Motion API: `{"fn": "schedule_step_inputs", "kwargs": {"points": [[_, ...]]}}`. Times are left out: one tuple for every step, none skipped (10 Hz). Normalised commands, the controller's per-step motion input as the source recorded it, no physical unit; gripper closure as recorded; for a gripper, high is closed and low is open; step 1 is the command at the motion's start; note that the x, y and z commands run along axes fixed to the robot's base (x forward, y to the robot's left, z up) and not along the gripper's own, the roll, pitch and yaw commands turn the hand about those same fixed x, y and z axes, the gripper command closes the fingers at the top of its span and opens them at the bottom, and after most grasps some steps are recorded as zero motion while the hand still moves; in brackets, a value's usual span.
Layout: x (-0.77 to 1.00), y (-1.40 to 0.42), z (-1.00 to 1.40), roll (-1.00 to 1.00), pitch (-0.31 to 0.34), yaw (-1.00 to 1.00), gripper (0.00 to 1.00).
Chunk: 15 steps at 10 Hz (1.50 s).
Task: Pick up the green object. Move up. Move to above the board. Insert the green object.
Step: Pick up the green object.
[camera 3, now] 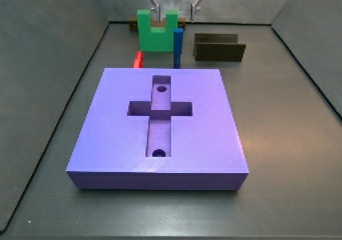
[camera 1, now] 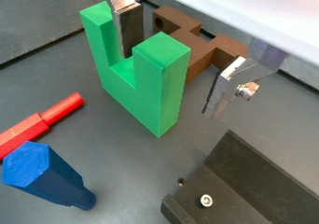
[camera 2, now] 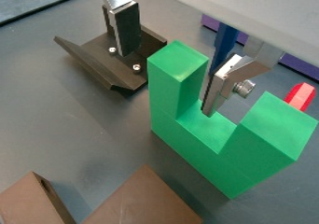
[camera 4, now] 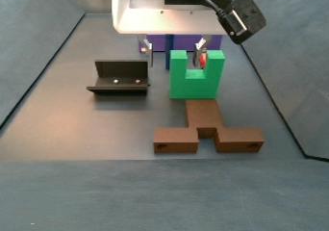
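The green object (camera 1: 140,83) is a bright green U-shaped piece that stands upright on the floor with its two prongs up; it also shows in the other wrist view (camera 2: 218,139) and in both side views (camera 3: 156,29) (camera 4: 195,79). My gripper (camera 1: 174,52) (camera 2: 174,58) is low over it and open. One prong stands between the jaws, with one finger (camera 1: 129,24) in the notch and the other finger (camera 1: 225,90) outside the prong, with gaps on both sides. The board (camera 3: 201,134), a purple slab with a cross-shaped recess, lies apart from it and shows behind the gripper in a side view (camera 4: 160,44).
A brown stepped piece (camera 1: 200,46) (camera 4: 206,134) lies beside the green object. A blue post (camera 1: 44,176) (camera 3: 178,49) and a red bar (camera 1: 37,120) (camera 3: 138,59) lie close by. The fixture (camera 4: 119,78) (camera 3: 218,48) stands to one side. Grey walls ring the floor.
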Motion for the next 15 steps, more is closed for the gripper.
{"fn": "schedule_step_inputs", "kwargs": {"points": [[0.0,0.0,-0.08,0.0,0.0,0.0,0.0],[0.0,0.0,-0.13,0.0,-0.01,0.0,0.0],[0.0,-0.04,-0.15,0.0,-0.011,0.0,0.0],[0.0,-0.02,-0.17,0.0,-0.024,0.0,0.0],[-0.02,0.0,-0.18,0.0,-0.04,0.0,0.0],[0.0,0.0,0.0,-0.01,-0.006,0.0,0.0],[0.0,0.0,0.0,0.0,0.0,0.0,0.0],[0.0,0.0,0.0,0.0,0.0,0.0,1.0],[0.0,0.0,0.0,0.0,0.0,0.0,1.0],[0.0,0.0,0.0,0.0,0.0,0.0,1.0],[0.0,0.0,0.0,0.0,0.0,0.0,1.0],[0.0,0.0,0.0,0.0,0.0,0.0,1.0],[0.0,0.0,0.0,0.0,0.0,0.0,1.0],[0.0,0.0,0.0,0.0,0.0,0.0,1.0],[0.0,0.0,0.0,0.0,0.0,0.0,1.0]]}}
